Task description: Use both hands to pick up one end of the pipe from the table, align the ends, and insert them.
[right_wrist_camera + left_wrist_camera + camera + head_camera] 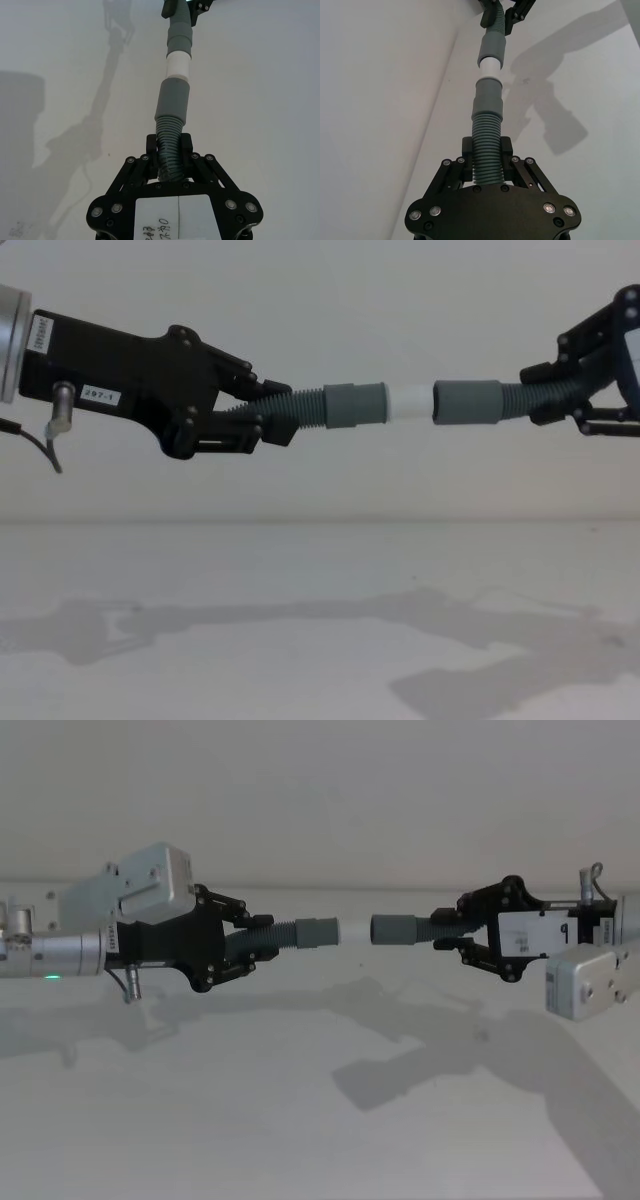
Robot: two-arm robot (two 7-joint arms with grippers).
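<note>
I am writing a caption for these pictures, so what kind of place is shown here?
Probably a bare robot test bench or lab. A plain off-white table stands before a blank wall, and the left gripper and right gripper each hold a hose piece above it.

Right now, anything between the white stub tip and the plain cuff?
Nothing. Head view shows no bare gap between the white stub tip and the plain cuff; chest view shows them nearly touching, not inserted.
</note>
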